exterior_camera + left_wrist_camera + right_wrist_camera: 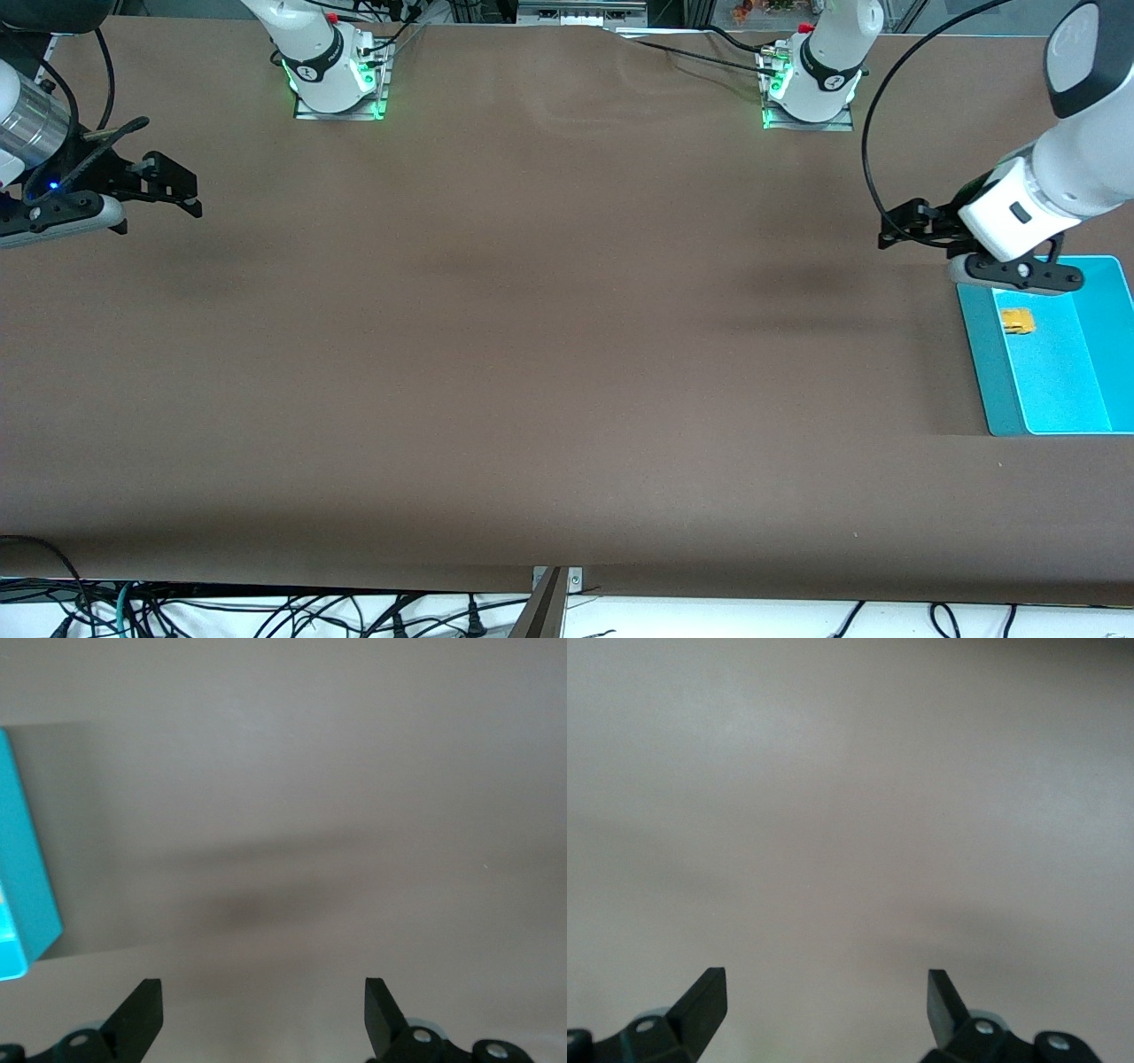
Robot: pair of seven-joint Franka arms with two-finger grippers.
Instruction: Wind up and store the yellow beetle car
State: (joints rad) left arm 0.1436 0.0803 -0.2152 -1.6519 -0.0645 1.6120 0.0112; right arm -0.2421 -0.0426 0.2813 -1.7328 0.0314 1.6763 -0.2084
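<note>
Yellow beetle car (1017,321) sits stored in teal bin (988,372) at tabletop's left-arm edge; left gripper (899,227) and right gripper (168,186) spread apart, empty.

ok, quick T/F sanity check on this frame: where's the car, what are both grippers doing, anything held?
1. The yellow beetle car lies inside the blue bin. True.
2. The left gripper holds the car. False: its fingers are open and empty, over the table beside the bin.
3. The right gripper is open over bare table at the right arm's end. True.
4. The bin sits at the right arm's end of the table. False: it sits at the left arm's end.
5. The car is on the table outside the bin. False: it rests on the bin's floor, toward the end farther from the front camera.
</note>
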